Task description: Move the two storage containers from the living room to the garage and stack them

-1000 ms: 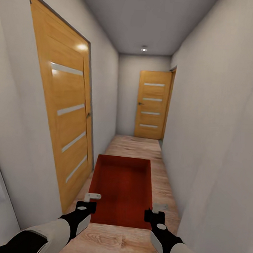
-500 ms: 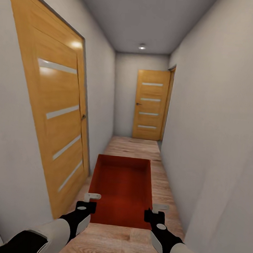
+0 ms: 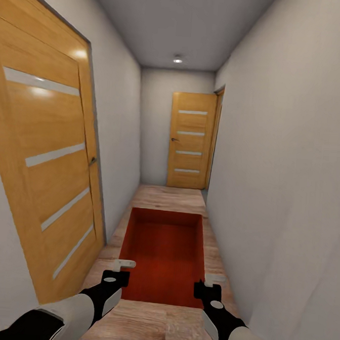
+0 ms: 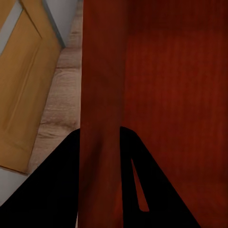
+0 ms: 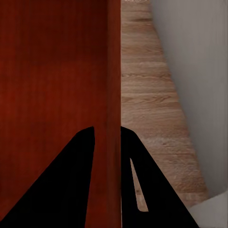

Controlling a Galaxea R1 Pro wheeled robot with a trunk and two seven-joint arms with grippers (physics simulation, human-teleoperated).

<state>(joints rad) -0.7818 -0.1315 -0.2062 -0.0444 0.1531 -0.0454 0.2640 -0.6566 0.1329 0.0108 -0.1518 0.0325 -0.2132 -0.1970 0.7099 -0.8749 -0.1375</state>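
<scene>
One red-orange storage container (image 3: pixel 164 253), open at the top, hangs level in front of me above the wood planks of a narrow hallway. My left gripper (image 3: pixel 124 264) is shut on its left wall near the corner closest to me. My right gripper (image 3: pixel 214 278) is shut on its right wall. In the left wrist view the black fingers (image 4: pixel 57 180) straddle the container wall (image 4: pixel 102 85). The right wrist view shows the same clamp, with fingers (image 5: pixel 71 180) on either side of the wall (image 5: pixel 113 71).
A wooden door (image 3: pixel 43 171) with pale horizontal strips stands close on the left. Another such door (image 3: pixel 191 141) stands open at the hallway's far end. A pale wall (image 3: pixel 291 173) runs close along the right. Light wood flooring (image 3: pixel 170 195) stretches ahead between them.
The view has advanced down the hallway and turned a little to the right: the left door is larger and nearer the edge. The container stays in the same place between both grippers.
</scene>
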